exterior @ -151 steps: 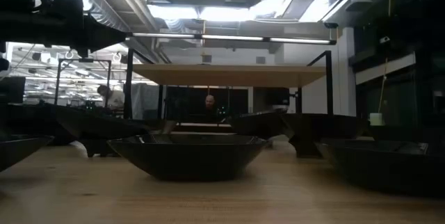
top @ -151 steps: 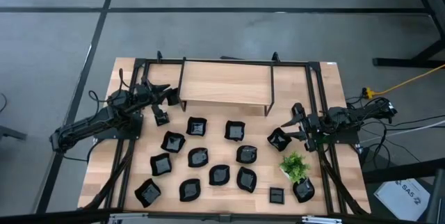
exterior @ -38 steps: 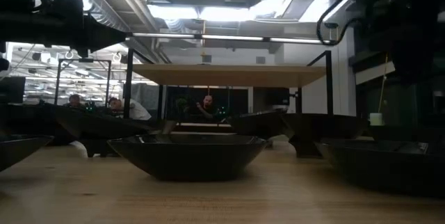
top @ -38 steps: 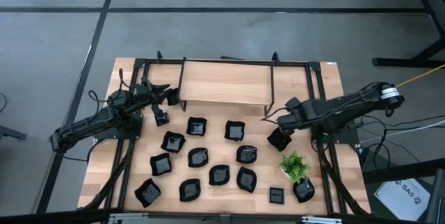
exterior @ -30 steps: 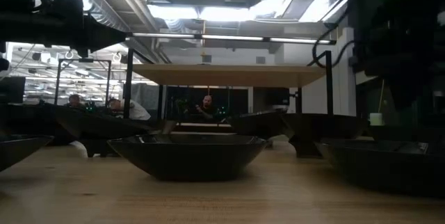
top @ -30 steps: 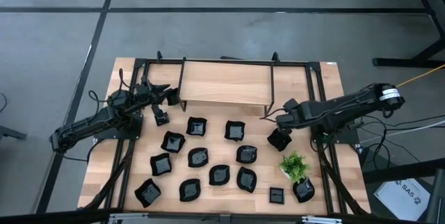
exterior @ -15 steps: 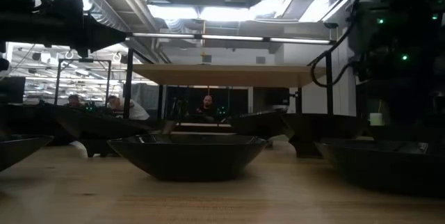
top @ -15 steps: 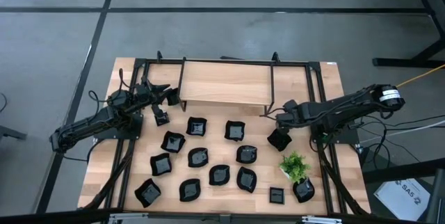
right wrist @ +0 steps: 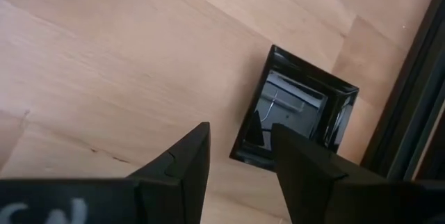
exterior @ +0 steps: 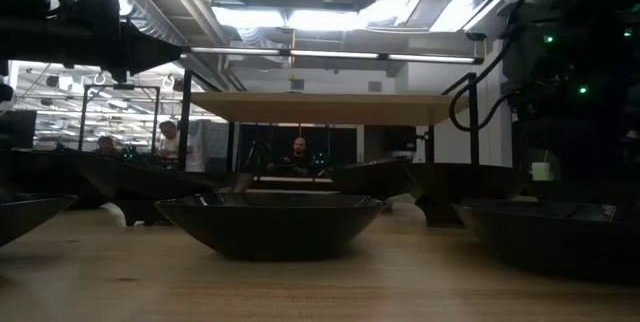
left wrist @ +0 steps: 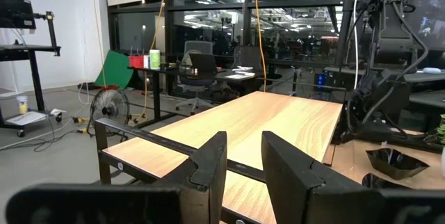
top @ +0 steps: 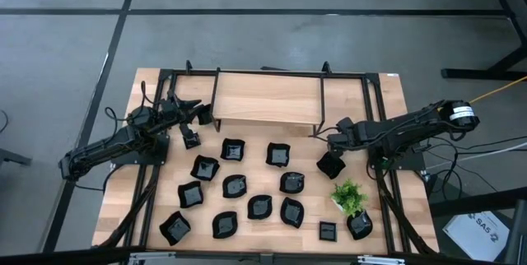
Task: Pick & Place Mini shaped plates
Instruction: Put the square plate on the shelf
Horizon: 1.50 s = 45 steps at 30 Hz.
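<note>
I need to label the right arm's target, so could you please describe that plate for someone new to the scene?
Start at the raised wooden shelf at the table's back. Just off its right front leg, under the open right gripper, lies a square black plate. It is the rightmost plate of its row, above the green plant.

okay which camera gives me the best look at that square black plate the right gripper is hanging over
The right wrist view: the square plate sits just beyond the open right gripper, showing its glossy rim and corners. The high view shows it only as a small dark shape beside the gripper. In the low view I cannot pick it out; the left wrist view misses it.
</note>
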Motion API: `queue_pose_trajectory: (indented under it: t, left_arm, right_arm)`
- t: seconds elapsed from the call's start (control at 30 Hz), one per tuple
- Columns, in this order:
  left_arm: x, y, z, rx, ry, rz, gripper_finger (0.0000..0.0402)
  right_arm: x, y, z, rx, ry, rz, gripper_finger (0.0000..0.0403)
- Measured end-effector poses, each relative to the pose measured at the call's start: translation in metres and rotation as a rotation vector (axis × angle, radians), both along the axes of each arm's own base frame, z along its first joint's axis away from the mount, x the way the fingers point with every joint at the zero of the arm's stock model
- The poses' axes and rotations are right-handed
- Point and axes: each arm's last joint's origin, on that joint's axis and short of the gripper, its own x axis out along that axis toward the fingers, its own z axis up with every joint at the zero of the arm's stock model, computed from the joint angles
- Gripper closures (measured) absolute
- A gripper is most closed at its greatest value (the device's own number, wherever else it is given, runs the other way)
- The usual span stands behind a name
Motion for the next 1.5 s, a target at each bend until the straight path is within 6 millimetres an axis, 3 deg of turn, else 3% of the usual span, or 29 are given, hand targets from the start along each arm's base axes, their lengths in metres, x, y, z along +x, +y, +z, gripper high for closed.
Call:
queue_pose_trajectory:
  t: [0.53,0.9,1.0,1.5]
  left_arm:
    - [0.000,0.000,0.000,0.000,0.000,0.000,0.0315]
    - [0.000,0.000,0.000,0.000,0.000,0.000,0.0315]
    - [0.000,0.000,0.000,0.000,0.000,0.000,0.0315]
    - [0.000,0.000,0.000,0.000,0.000,0.000,0.0315]
  right_arm:
    - [0.005,-0.004,-0.015,0.006,0.086,-0.035,0.0258]
    - [0.006,-0.004,-0.016,0.033,0.114,-0.031,0.0381]
    - [0.008,-0.003,-0.012,0.041,0.124,-0.028,0.0395]
    - [0.018,-0.004,0.038,0.014,0.266,-0.026,0.0394]
